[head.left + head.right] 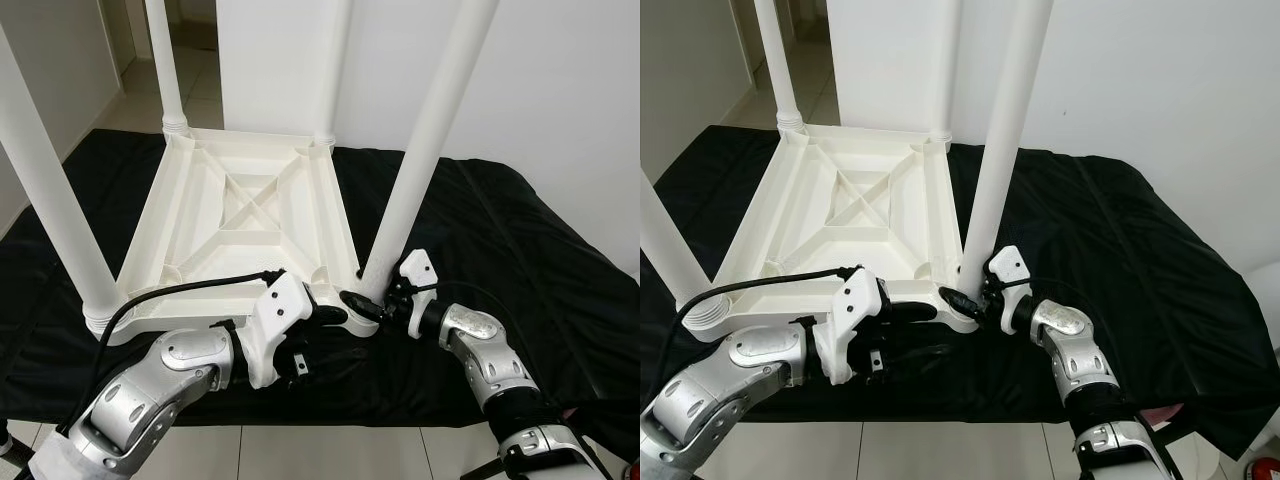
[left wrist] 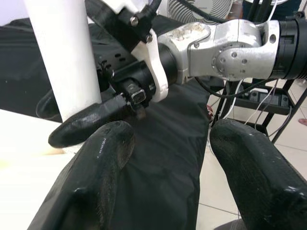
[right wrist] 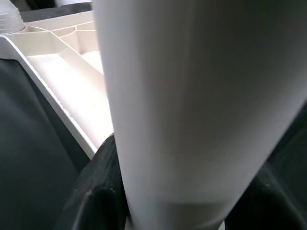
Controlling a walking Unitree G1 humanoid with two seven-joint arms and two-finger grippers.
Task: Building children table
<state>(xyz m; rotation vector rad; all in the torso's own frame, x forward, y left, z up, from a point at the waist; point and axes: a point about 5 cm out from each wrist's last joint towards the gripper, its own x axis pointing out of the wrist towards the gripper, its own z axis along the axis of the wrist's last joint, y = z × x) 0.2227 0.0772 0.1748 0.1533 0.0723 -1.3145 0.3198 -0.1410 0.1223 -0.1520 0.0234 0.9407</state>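
left gripper (image 1: pixel 335 322), on my left: fingers spread, holding nothing, resting at the near edge of the upturned white tabletop (image 1: pixel 240 225), just beside the near right corner. tabletop lies underside-up on a black cloth (image 1: pixel 540 270); four white legs stand in its corners, the near left leg (image 1: pixel 55 210) upright. right gripper (image 1: pixel 372 308), on my right: fingers clamped around the base of the near right leg (image 1: pixel 425 150), at its socket. by my judgement, all legs are placed; seating this last leg and turning the table over remain.
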